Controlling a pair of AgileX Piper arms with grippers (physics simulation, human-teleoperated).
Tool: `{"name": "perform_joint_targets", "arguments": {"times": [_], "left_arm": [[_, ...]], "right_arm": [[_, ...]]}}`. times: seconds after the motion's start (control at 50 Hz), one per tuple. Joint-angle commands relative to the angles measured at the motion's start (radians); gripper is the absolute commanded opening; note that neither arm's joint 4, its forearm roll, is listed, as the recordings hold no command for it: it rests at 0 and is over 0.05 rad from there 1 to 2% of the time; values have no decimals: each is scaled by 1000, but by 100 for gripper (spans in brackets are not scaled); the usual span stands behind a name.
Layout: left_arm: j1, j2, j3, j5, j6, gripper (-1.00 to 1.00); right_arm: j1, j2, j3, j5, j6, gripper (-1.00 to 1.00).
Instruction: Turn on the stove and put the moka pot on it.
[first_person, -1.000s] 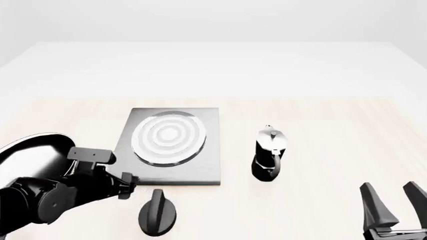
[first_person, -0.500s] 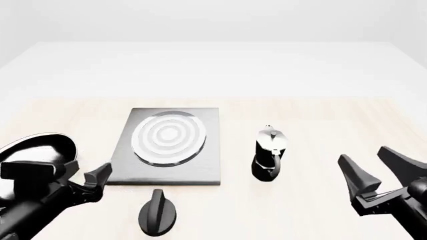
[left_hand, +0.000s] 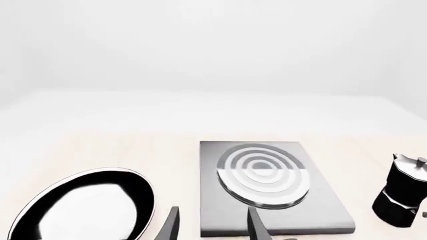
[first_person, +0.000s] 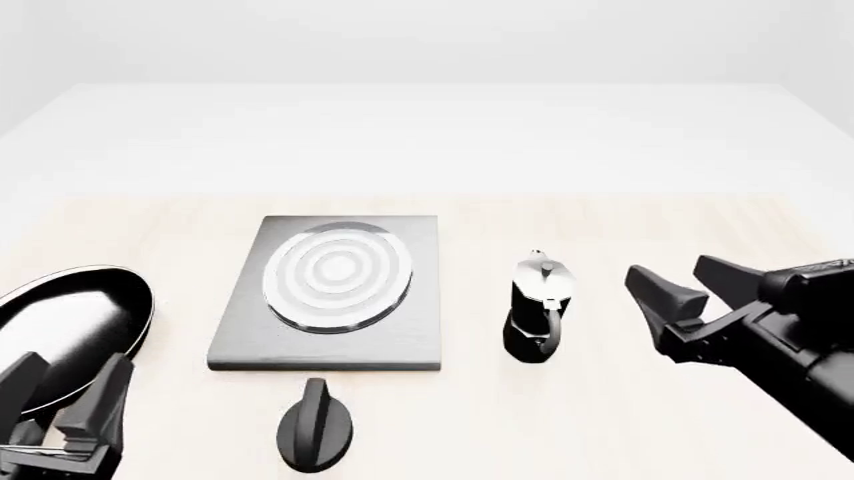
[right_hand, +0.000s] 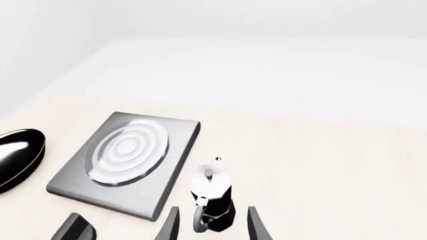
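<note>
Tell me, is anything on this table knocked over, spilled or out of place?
Nothing stands out. The moka pot stands upright right of the stove, lid on. The knob sits apart in front of the slab, and the frying pan lies flat at its left. No spill or damage shows.

Lighting is bright, even and diffuse throughout; no single source is evident. The background is washed out to near white, and the pale wooden tabletop (first_person: 641, 400) looks overexposed. Shadows are barely visible. The glossy black frying pan (left_hand: 87, 202) carries a broad white reflection. Renders are slightly soft, without edge distortion.
</note>
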Motion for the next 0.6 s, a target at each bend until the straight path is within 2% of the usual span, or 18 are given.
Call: {"name": "perform_joint_targets", "arguments": {"times": [0.02, 0.1, 0.16, 0.22, 0.26, 0.46, 0.5, 0.6], "left_arm": [[23, -103, 32, 4, 5, 100], [19, -103, 30, 6, 6, 100], [20, -103, 31, 3, 2, 100], [17, -103, 32, 2, 4, 100], [12, -103, 35, 3, 8, 100], [3, -103, 38, 4, 8, 100], [10, -102, 38, 19, -20, 100], [2, -102, 40, 16, -16, 100]], "right_arm": [[32, 113, -30, -30, 43, 100], [38, 147, -13, -64, 52, 100], [48, 178, 6, -97, 81, 100], [41, 210, 22, -130, 80, 100], [47, 231, 33, -154, 102, 100], [45, 283, 45, -200, 95, 100], [47, 318, 50, -223, 84, 100], [49, 349, 56, -247, 92, 100]]}}
